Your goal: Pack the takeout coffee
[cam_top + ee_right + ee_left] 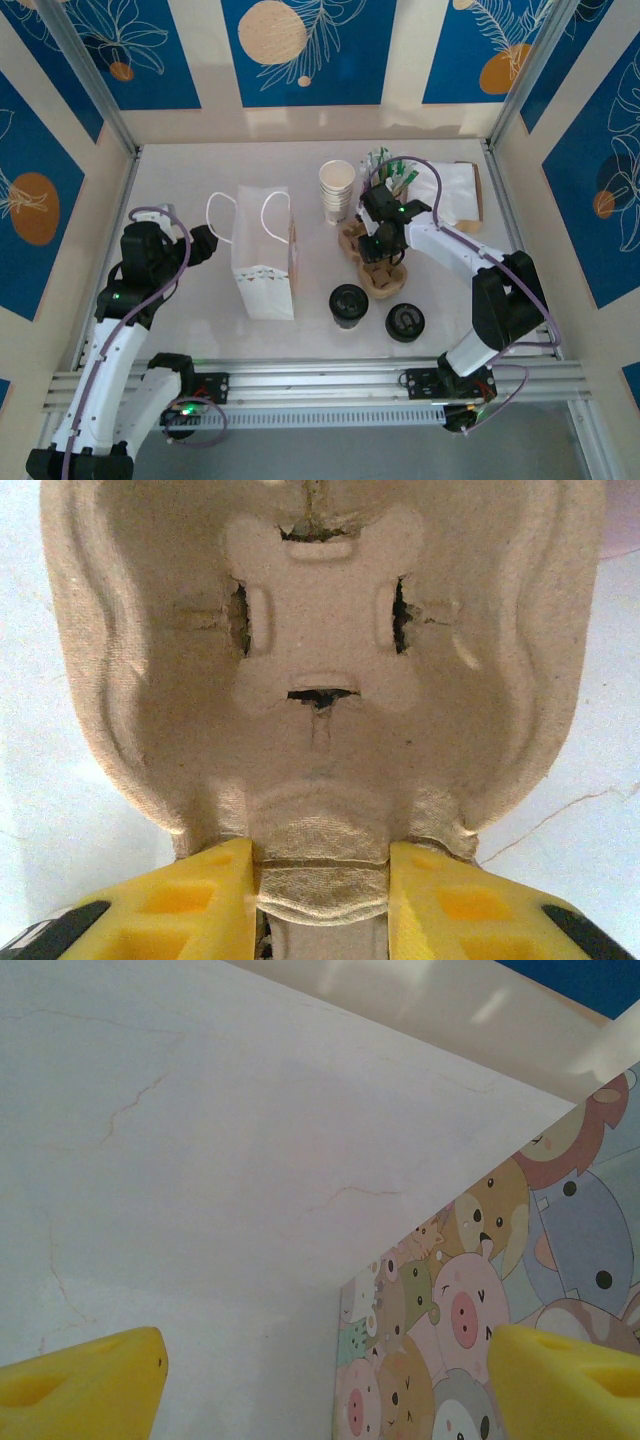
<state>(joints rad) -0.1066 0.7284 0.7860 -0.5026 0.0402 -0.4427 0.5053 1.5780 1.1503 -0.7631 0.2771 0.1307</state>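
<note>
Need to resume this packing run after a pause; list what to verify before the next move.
1. The right hand shut on the carrier at its centre rib: ok.
2. The carrier pocket ahead empty: ok.
3. The takeout coffee upright, lid on: ok.
4. The coffee seated in the carrier: not ok, it stands on the table, outside the carrier.
5. The left hand open, beside the paper bag: ok.
6. The bag's mouth open: cannot tell.
</note>
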